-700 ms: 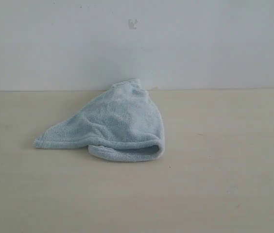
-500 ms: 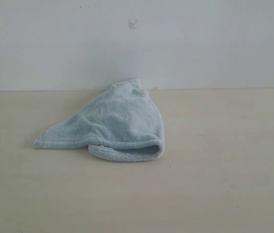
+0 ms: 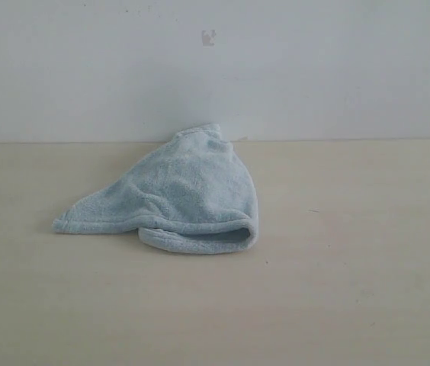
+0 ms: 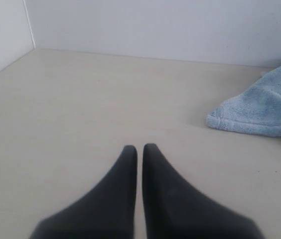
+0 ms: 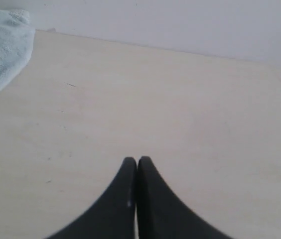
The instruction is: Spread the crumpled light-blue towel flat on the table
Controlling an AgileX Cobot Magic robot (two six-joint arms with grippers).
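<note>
The light-blue towel lies crumpled in a folded heap on the beige table, near the back wall, with one corner pointing left and a rolled fold at its front. No arm shows in the exterior view. In the left wrist view my left gripper is shut with nothing in it, well short of the towel. The right gripper is also shut and empty in its own view, far from the towel at the picture's edge.
A white wall rises behind the table, with a small mark on it. A side wall meets the table beyond the left gripper. Bare tabletop lies to the left, to the right and in front of the towel.
</note>
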